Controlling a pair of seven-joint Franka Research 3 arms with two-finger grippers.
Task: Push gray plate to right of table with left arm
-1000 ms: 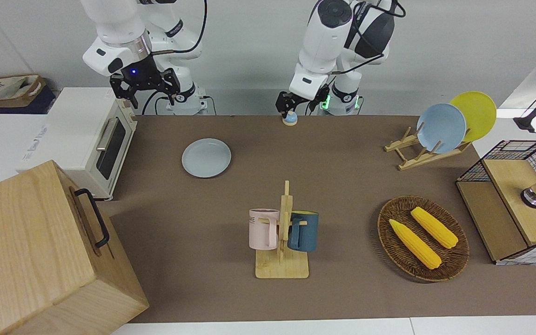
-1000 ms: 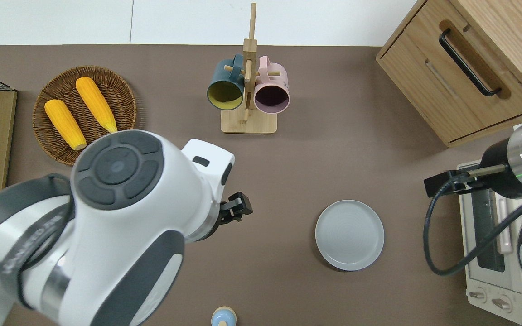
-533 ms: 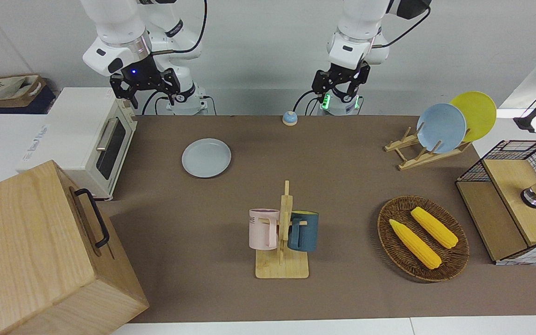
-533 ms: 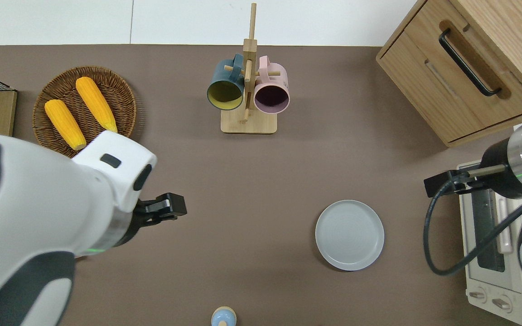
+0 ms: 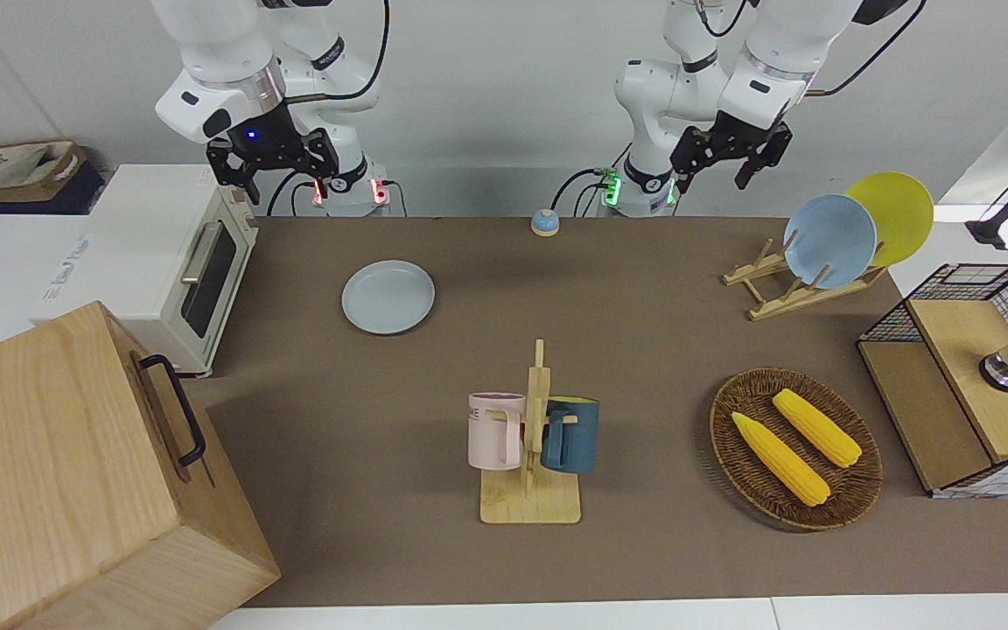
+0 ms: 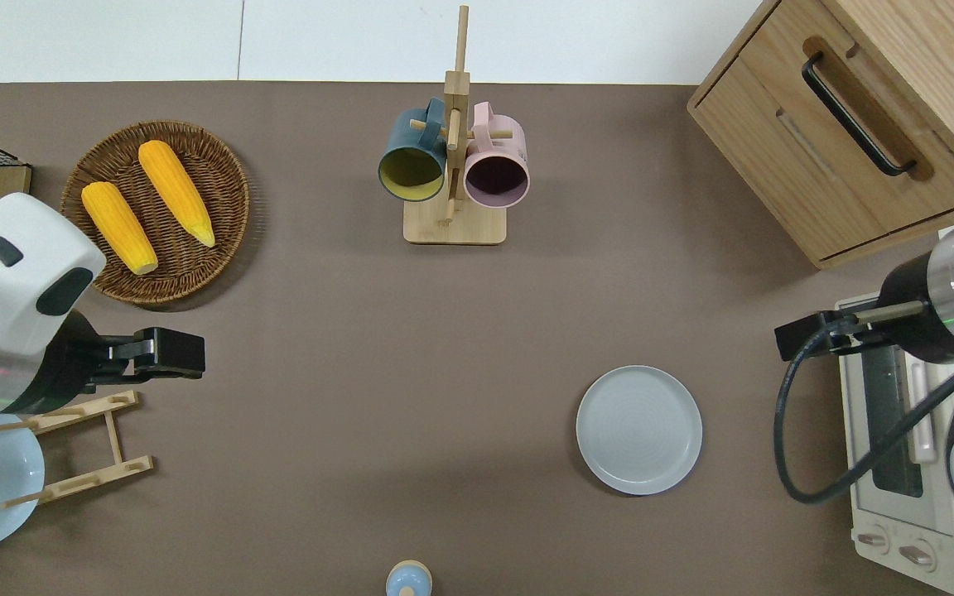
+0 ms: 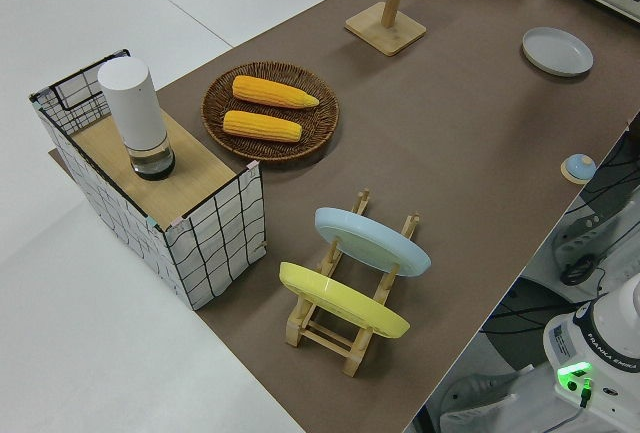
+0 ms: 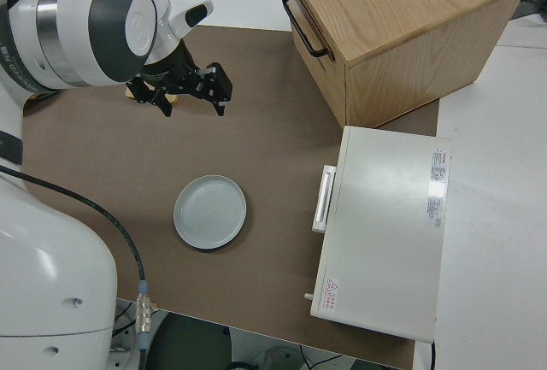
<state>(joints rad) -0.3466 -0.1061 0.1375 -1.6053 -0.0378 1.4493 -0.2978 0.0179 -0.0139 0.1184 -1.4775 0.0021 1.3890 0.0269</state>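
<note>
The gray plate lies flat on the brown table toward the right arm's end, beside the toaster oven; it also shows in the overhead view and the right side view. My left gripper is open and empty, up in the air. In the overhead view it is over the table at the left arm's end, between the corn basket and the plate rack, well away from the plate. The right arm is parked, and its gripper is open.
A white toaster oven and a wooden cabinet stand at the right arm's end. A mug rack holds two mugs. A corn basket, a plate rack and a wire-sided box sit at the left arm's end. A small blue knob sits at the table edge nearest the robots.
My left arm has swung from over the table's middle toward its own end and risen. The gray plate and the right arm have not moved.
</note>
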